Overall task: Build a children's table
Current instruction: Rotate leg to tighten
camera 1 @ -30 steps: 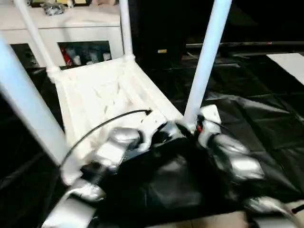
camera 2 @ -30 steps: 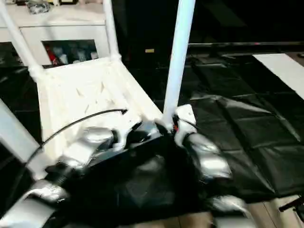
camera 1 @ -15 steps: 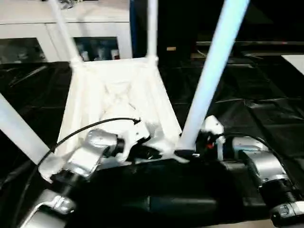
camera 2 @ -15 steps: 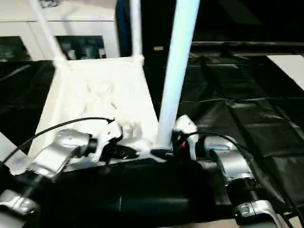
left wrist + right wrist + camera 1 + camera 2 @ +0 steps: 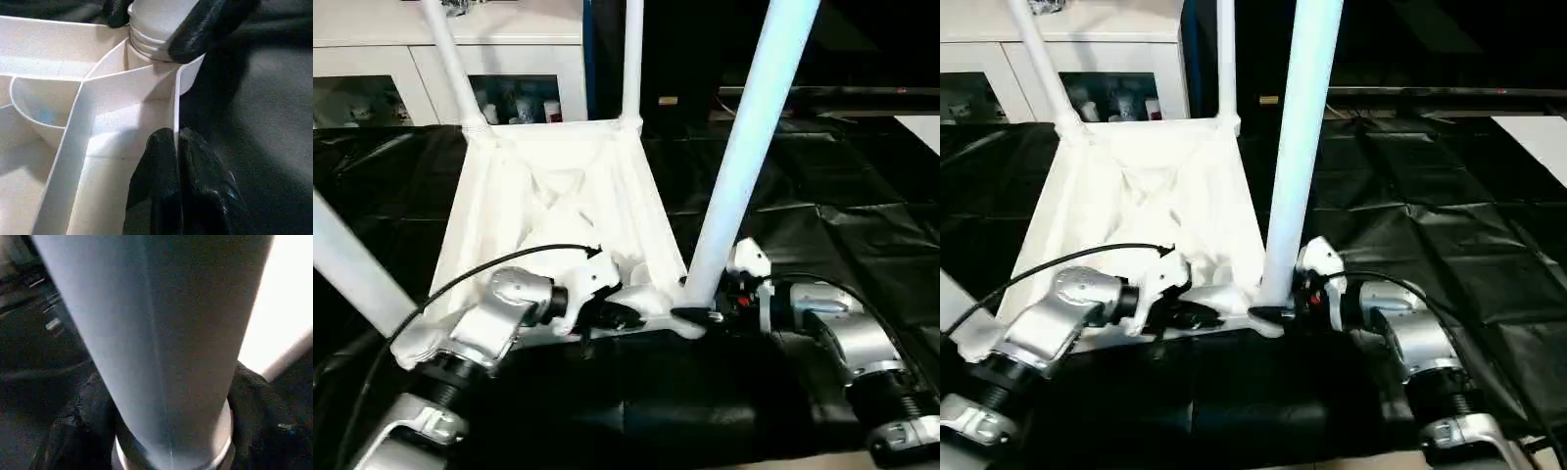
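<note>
children's table (image 5: 558,196), all white, is seen lying upside down on black sheeting (image 5: 862,245), its ribbed underside turned up and four tube legs rising from the corner sockets. the near right leg (image 5: 744,147) is planted in the corner socket closest to the robot, and the near left leg (image 5: 347,269) crosses the head view's left edge. two far legs stand at the back corners, in front of a white cabinet (image 5: 440,69) with glass doors.

the left gripper (image 5: 177,147) is pinched shut on the thin side wall of the tabletop, just beside the near right corner; one black finger (image 5: 156,196) is pressed against the inside of the wall and the other against the outside. the right gripper (image 5: 1278,313) is set around the base of the near right leg, with a black finger (image 5: 80,431) seen on each side of the tube just above its socket. the fingers appear to touch the tube, though a firm grip cannot be confirmed from these views. both silver forearms are angled inward toward that same corner
</note>
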